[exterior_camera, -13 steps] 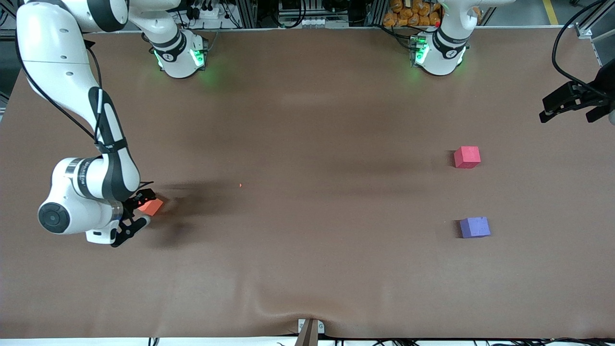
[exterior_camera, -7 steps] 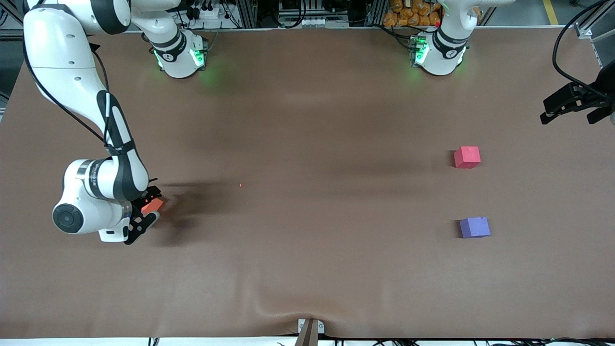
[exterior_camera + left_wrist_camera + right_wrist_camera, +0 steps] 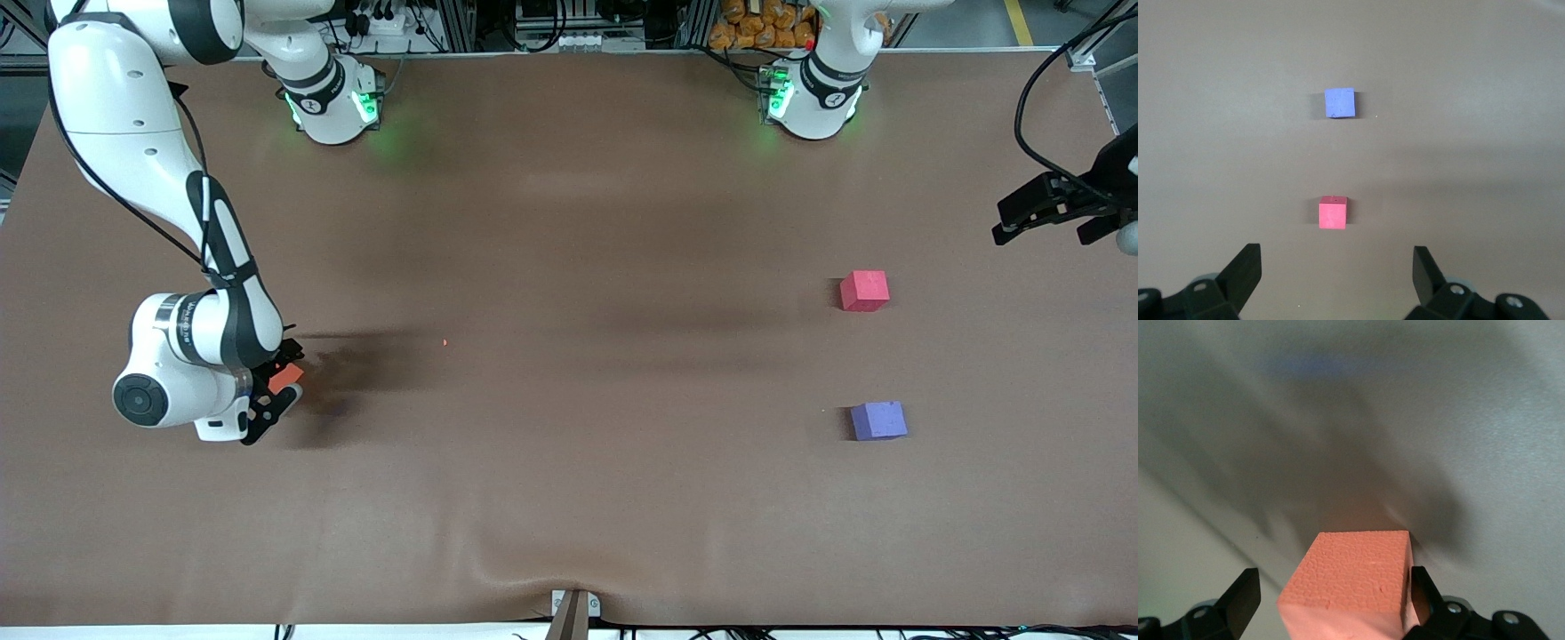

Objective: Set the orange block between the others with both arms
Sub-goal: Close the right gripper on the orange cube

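Since the earlier frames the right arm has swung its wrist closer over the small matte orange foam cube (image 3: 285,375), which lies on the brown table covering (image 3: 569,498) at the right arm's end, well apart from the other two cubes; the left gripper has shifted only slightly. The right gripper (image 3: 274,394) now straddles this orange block: its jaws stand fully apart, with one finger close against a side face and a clear gap at the other, so nothing is gripped yet. The left gripper (image 3: 1049,213) hangs over the left arm's end of the table, jaws wide and empty; that arm waits. The pinkish-red matte cube (image 3: 864,291) and the purple-blue matte cube (image 3: 878,420) sit apart, the purple one nearer the front camera, with a free gap between them. Judged step in hand: closing on the orange block. To do it well, the gripper should be centred so both fingers meet opposite flat faces squarely, low enough to take the block's middle, then closed gently, since uneven contact may push or twist the soft cube.
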Motion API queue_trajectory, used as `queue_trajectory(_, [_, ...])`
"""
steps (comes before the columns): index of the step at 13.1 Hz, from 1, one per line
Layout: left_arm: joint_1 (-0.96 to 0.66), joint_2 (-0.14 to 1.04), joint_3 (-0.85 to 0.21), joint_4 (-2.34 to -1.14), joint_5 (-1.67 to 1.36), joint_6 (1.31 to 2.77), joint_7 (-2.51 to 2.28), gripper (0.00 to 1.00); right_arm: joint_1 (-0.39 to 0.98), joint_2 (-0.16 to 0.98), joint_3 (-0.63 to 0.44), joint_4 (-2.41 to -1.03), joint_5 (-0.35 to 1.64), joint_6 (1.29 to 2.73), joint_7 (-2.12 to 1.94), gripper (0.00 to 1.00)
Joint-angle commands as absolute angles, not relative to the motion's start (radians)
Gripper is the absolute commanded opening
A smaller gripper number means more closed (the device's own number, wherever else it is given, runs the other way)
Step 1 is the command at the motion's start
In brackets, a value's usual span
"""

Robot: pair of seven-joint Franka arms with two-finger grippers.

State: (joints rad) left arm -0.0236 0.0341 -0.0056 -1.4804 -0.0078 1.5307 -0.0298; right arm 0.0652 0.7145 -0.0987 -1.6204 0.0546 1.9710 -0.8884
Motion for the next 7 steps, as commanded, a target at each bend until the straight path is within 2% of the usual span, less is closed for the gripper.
queue_trajectory(1, [-0.020,0.029,-0.009,-1.483,0.008,1.539,-0.020,1.00,0.064,0.704,-0.101,-1.651,0.037,2.000,-0.975,1.00])
queue_trajectory(5, [-0.018,0.018,-0.009,-1.494,0.008,1.539,-0.018,1.00,0.061,0.704,-0.103,-1.651,0.035,2.002,-1.002,1.00])
queue_trajectory(7, [-0.017,0.015,-0.009,-1.494,0.008,1.539,-0.018,1.00,0.060,0.704,-0.103,-1.651,0.035,2.031,-1.090,0.82])
